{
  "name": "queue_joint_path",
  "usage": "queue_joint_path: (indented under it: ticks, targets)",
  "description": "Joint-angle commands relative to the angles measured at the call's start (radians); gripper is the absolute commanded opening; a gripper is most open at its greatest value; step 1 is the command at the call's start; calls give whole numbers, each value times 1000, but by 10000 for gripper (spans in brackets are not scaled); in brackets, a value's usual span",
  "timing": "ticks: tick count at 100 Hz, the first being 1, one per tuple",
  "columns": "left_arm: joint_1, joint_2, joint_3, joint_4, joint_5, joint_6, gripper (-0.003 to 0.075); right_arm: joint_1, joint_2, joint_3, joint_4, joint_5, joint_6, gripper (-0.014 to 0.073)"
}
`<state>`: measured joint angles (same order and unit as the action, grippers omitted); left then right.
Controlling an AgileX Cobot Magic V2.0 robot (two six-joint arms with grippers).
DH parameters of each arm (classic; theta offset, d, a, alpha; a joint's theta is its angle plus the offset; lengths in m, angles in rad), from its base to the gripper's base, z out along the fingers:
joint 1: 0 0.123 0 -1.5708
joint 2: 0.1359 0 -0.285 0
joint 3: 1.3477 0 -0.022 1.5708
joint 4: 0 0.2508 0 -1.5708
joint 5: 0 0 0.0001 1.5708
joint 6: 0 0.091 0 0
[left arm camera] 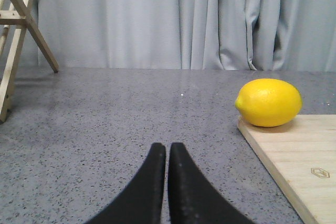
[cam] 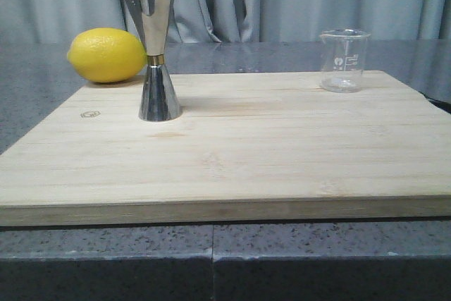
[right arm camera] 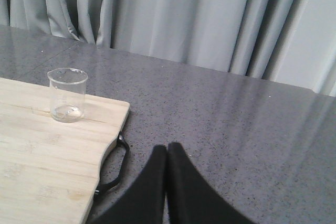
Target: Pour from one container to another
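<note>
Grey curtains back a bamboo board (cam: 232,153); right gripper (right arm camera: 167,153) — closed, empty — should open wide, then approach the beaker (right arm camera: 67,95) ahead, gripping mid-wall, upright.

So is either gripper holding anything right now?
No. Left gripper and right gripper are both shut and empty; beaker and jigger stand untouched.

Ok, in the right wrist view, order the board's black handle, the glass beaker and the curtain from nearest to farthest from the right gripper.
1. Black handle, at the board's edge beside the right gripper.
2. Glass beaker, on the board's corner.
3. Curtain, behind the table.
</note>
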<state>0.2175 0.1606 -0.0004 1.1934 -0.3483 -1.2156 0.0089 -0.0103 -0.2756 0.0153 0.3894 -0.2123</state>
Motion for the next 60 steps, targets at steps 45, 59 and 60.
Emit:
queue_joint_path:
  ticks: [45,59,60]
  targets:
    - [-2,9,-14,-27,-51,-13,-19,-6,-11,-25,-1,-80,-5,-66]
    - [-6,9,-12,-27,-2,-13,-19,-6,-11,-25,-1,-80,-5,-66]
    - [-6,9,-10,-28,-2,-13,-19,-6,-11,-25,-1,-80,-5,-66]
